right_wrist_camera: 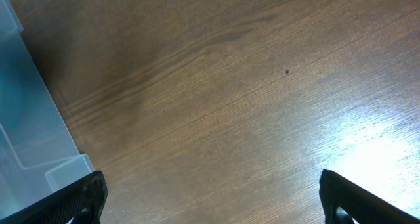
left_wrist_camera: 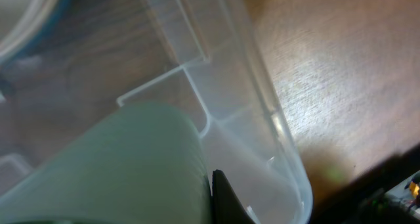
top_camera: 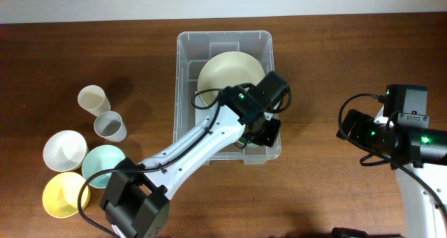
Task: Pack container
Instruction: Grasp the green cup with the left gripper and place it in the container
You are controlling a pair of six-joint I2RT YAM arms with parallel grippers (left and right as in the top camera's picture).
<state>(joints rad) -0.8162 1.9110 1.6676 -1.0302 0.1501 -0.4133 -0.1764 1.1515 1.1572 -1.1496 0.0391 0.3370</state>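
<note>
The clear plastic container (top_camera: 186,91) stands at the table's middle, with a large cream bowl (top_camera: 227,74) leaning inside its far half. My left gripper (top_camera: 256,130) reaches into the container's near right corner. In the left wrist view it (left_wrist_camera: 216,199) is shut on a pale green cup (left_wrist_camera: 118,171), next to the container's wall (left_wrist_camera: 262,119); only one dark fingertip shows. My right gripper (top_camera: 349,126) is open and empty over bare wood to the right of the container. In the right wrist view its fingers (right_wrist_camera: 211,198) are wide apart, with the container's corner (right_wrist_camera: 26,119) at the left.
Left of the container stand a cream cup (top_camera: 93,98), a grey cup (top_camera: 110,126), a white bowl (top_camera: 64,149), a teal bowl (top_camera: 103,165) and a yellow bowl (top_camera: 63,194). The left arm (top_camera: 181,158) crosses the container's front edge.
</note>
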